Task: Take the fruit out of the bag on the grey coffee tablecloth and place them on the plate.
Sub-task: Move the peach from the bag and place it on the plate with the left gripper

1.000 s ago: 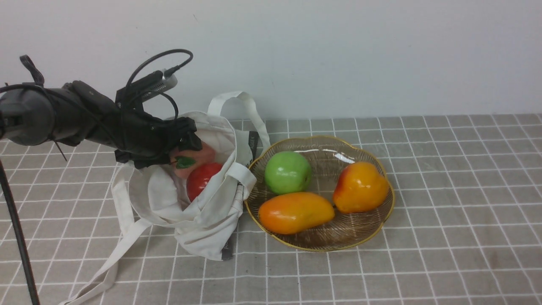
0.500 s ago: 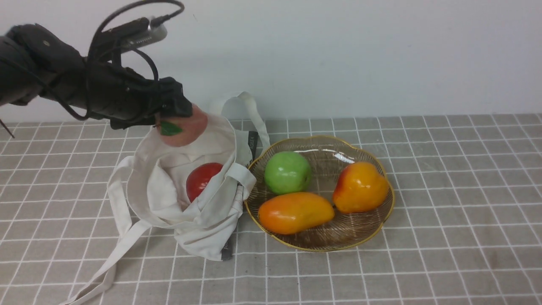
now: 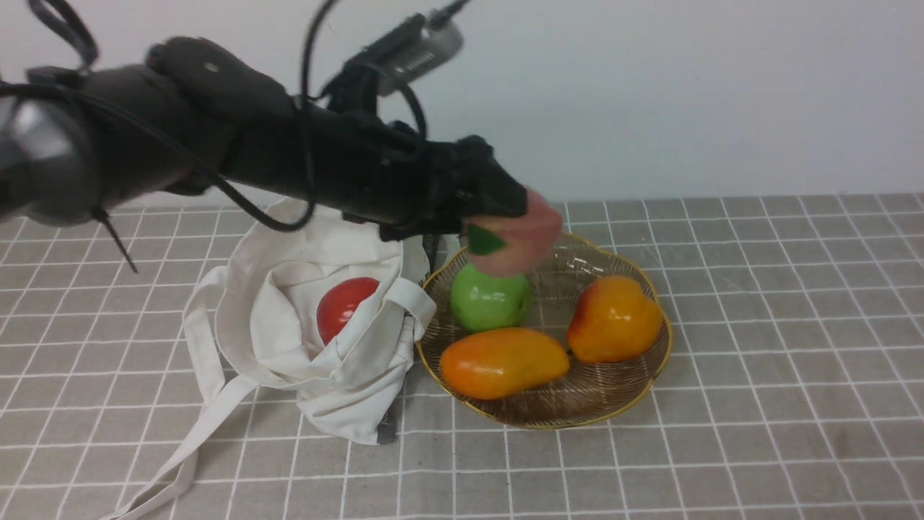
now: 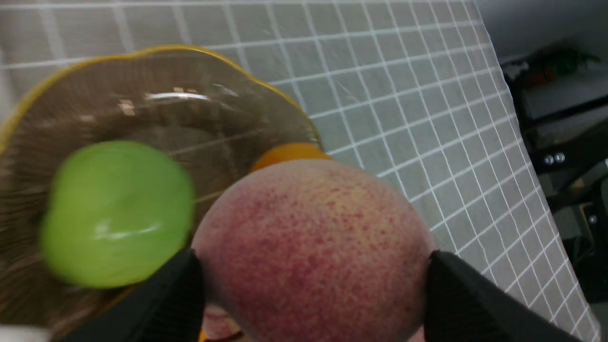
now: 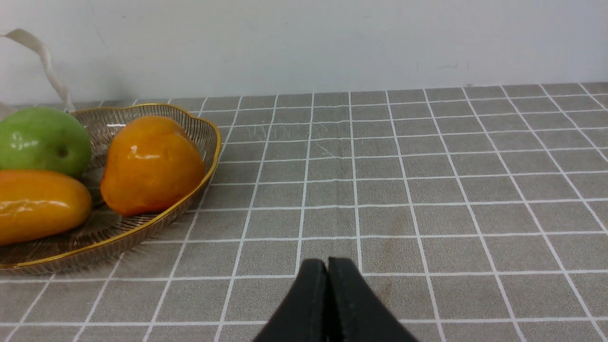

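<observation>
Front view: left pincer (image 3: 503, 222) grips peach (image 3: 525, 242) over plate (image 3: 668, 339) rear edge, above apple (image 3: 491, 307)

The front camera stands back on the robot's side, looking forward and down over the tablecloth (image 3: 758, 375) to the wall (image 3: 686, 94), wide enough to hold the whole plate (image 3: 613, 401) and the bag (image 3: 289, 339) beside it. The left wrist camera hangs close above the plate, aimed steeply down past the peach (image 4: 313, 247) onto the green apple (image 4: 116, 213). The right wrist camera sits low over the cloth, on the plate's side away from the bag, facing the wall. All three share the plate and its green apple.
</observation>
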Controlling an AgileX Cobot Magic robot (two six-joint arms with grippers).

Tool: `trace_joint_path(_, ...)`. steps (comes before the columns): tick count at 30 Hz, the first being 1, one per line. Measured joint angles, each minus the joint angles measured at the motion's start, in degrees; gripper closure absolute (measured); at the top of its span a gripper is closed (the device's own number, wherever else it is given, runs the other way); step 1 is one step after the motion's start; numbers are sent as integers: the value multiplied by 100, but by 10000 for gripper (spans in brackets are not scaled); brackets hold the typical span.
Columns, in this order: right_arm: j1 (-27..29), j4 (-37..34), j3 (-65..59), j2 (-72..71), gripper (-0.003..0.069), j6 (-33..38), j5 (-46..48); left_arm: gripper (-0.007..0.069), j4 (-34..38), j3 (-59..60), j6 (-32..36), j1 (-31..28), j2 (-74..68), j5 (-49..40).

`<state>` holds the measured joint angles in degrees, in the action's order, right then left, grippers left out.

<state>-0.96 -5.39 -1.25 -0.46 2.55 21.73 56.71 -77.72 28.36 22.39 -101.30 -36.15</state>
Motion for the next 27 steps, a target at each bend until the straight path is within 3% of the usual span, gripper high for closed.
trace_joint_path(5,0,0,0,0,674,0,0,90,86,0,254,485,-341,804)
trace_joint_path(12,0,0,0,0,674,0,0,90,138,0,635,637,-783,1467)
trace_joint_path(18,0,0,0,0,674,0,0,90,151,0,664,634,-1146,1584)
trace_joint_path(27,0,0,0,0,674,0,0,9,132,-46,965,634,-1164,1400)
